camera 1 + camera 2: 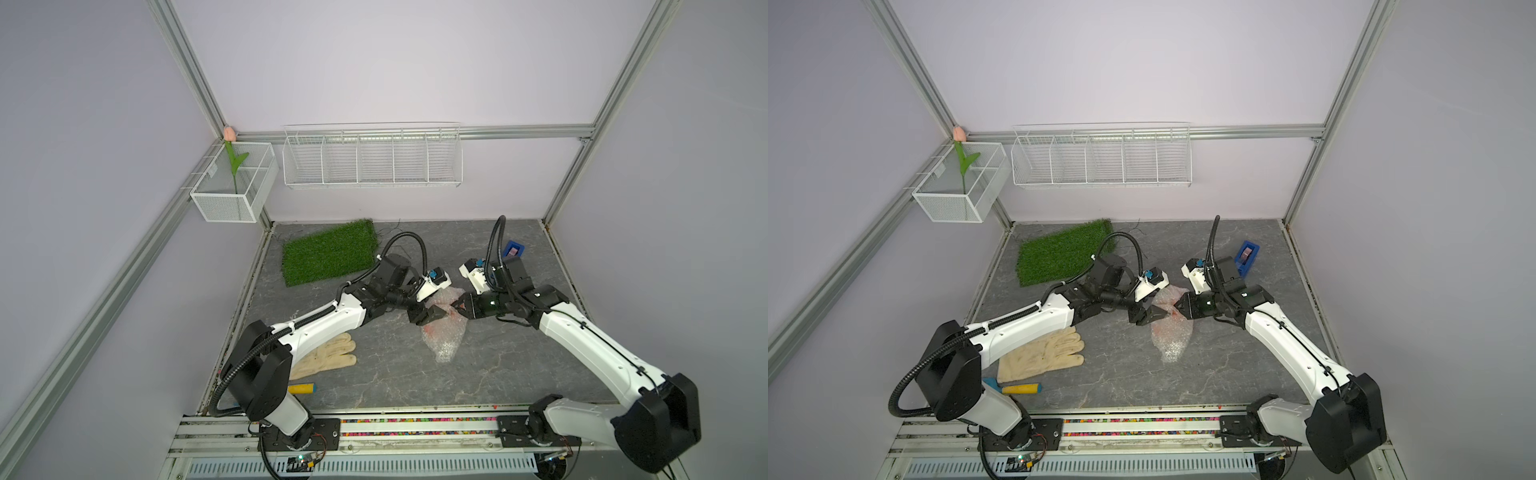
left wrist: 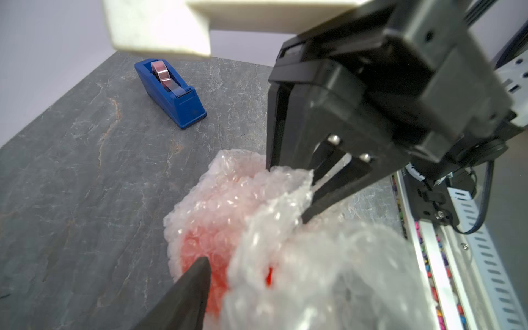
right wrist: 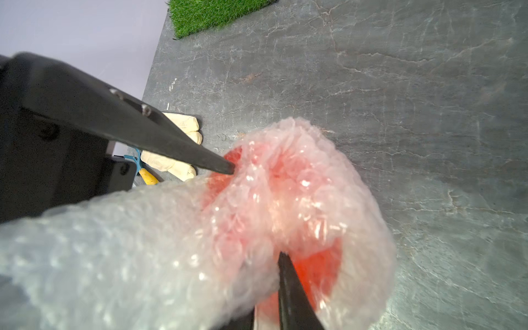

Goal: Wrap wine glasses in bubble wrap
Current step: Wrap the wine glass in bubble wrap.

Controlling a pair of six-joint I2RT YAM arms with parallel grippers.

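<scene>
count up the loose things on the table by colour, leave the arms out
green: 1, grass mat
blue: 1, tape dispenser
cream: 1, glove
yellow: 1, yellow-handled tool
red: 1, goblet
clear: 1, bubble wrap
total: 6

- Both top views: mounted high above the arm bases (image 1: 291,419), facing down and forward across the whole worktop (image 1: 395,382) to the back wall (image 1: 395,83); distant; two nearly identical scenes.
- Left wrist view: close over the bubble wrap (image 2: 243,194), facing the tape dispenser (image 2: 171,97).
- Right wrist view: close over the same bubble wrap (image 3: 143,243), facing oppositely toward the glove (image 3: 185,128) and grass mat (image 3: 217,11).
- Shared by both wrist views: bubble wrap and worktop.
</scene>
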